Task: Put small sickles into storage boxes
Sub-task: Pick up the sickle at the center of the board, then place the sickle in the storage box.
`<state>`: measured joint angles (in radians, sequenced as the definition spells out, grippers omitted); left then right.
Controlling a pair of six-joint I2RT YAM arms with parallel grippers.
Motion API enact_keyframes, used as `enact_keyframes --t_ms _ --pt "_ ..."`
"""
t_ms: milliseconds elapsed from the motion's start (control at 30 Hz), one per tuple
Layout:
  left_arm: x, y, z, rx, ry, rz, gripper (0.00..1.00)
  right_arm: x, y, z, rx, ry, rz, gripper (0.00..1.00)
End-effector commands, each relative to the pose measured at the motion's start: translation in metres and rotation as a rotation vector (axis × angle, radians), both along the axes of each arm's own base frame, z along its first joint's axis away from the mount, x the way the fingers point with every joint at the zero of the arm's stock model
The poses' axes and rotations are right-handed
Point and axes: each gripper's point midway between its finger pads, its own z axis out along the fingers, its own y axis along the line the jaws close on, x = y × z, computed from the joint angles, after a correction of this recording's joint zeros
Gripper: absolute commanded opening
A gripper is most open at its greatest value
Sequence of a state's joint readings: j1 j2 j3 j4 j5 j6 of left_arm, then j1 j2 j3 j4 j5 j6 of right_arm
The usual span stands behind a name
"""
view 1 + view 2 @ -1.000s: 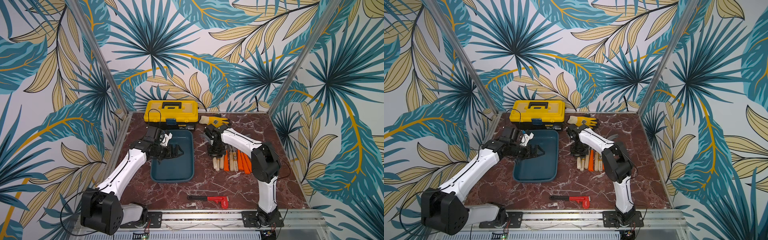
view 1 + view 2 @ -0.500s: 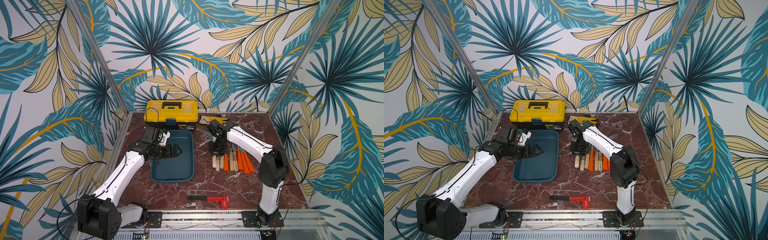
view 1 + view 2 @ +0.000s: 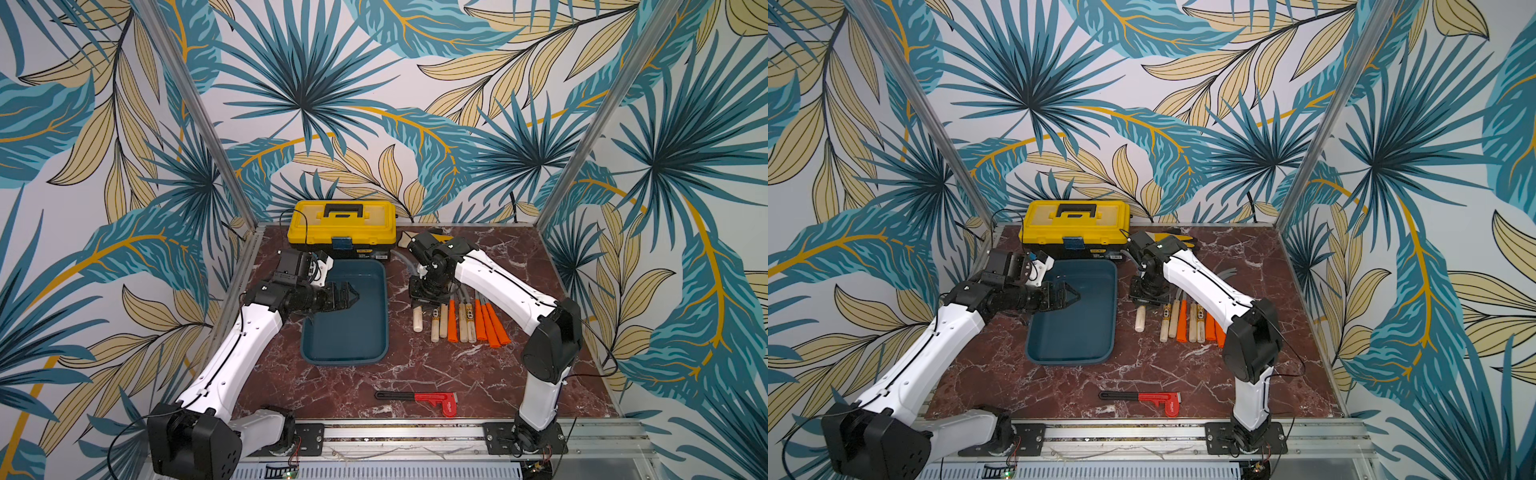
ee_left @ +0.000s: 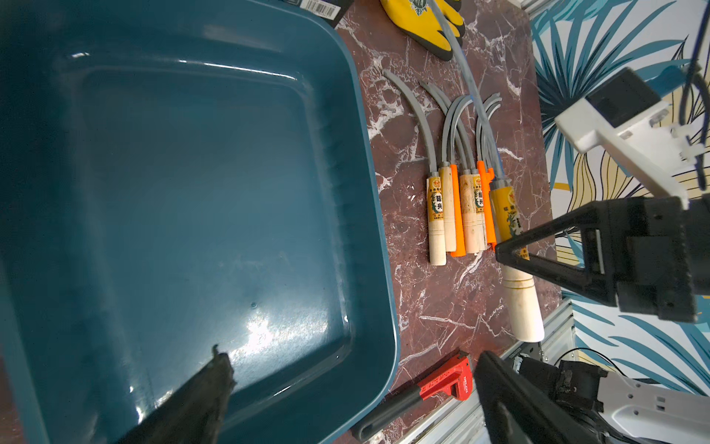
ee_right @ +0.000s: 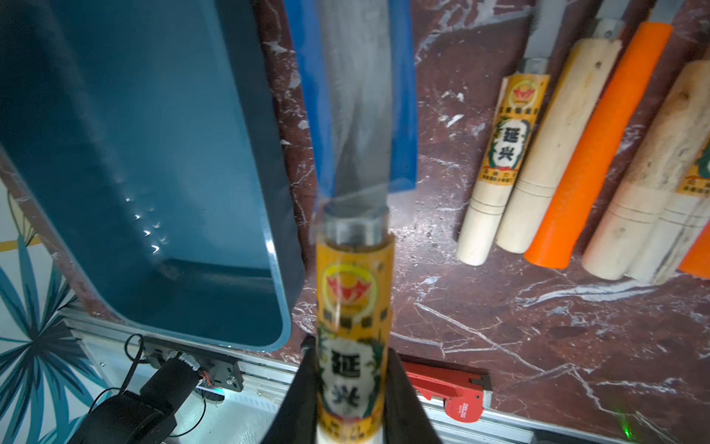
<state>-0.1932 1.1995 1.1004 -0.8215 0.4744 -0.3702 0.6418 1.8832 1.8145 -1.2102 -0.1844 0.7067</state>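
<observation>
right gripper (image 5: 351, 361): pinched tight on the labelled pale handle of one small sickle (image 5: 353, 292). looks lifted off the table (image 3: 415, 374), showing far larger in the right wrist view than the handles lying alongside. hangs over bare marble between the storage box (image 3: 349, 332) and the row of other small sickles (image 3: 461, 320), not yet above the box.

nearest the table's front edge: red pipe wrench (image 3: 432, 401), lying flat, well apart from everything else, no part of the job.

further in, on the robot's left: the storage box, a shallow teal tray, bare inside in every view. nothing stowed in it. left gripper (image 3: 351, 296) over its left side, fingers spread, nothing between them; seems to wait rather than work.

level with the box, on the robot's right: the row of small sickles on the marble, handles toward the front, curved grey blades toward the back, pale and orange handles touching or overlapping. roughly eight; hard to count exactly where overlapping.

at the back wall: yellow toolbox (image 3: 340, 226), shut, just behind the box, and a yellow glove (image 3: 1173, 237) beside it. neither needed.

judgement on progress: barely begun. first sickle gripped and up, none delivered. left to do: carry this one sideways over the rim, lower, let go, then repeat for the whole row.
</observation>
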Motion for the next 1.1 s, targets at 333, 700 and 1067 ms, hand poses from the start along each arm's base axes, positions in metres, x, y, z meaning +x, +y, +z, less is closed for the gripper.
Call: enact_keyframes --t_ms 333,700,1067 --pt "-0.017 0.024 0.029 0.015 -0.064 0.034 0.99 -0.008 0.062 -0.006 0.080 0.055 0.050 0.00" --pt "-0.032 0.032 0.027 0.031 -0.064 0.052 0.99 0.003 0.096 -0.025 0.139 0.095 0.034 0.00" --pt "-0.037 0.036 0.023 0.042 -0.057 0.049 0.99 0.019 0.121 -0.056 0.124 0.108 0.045 0.00"
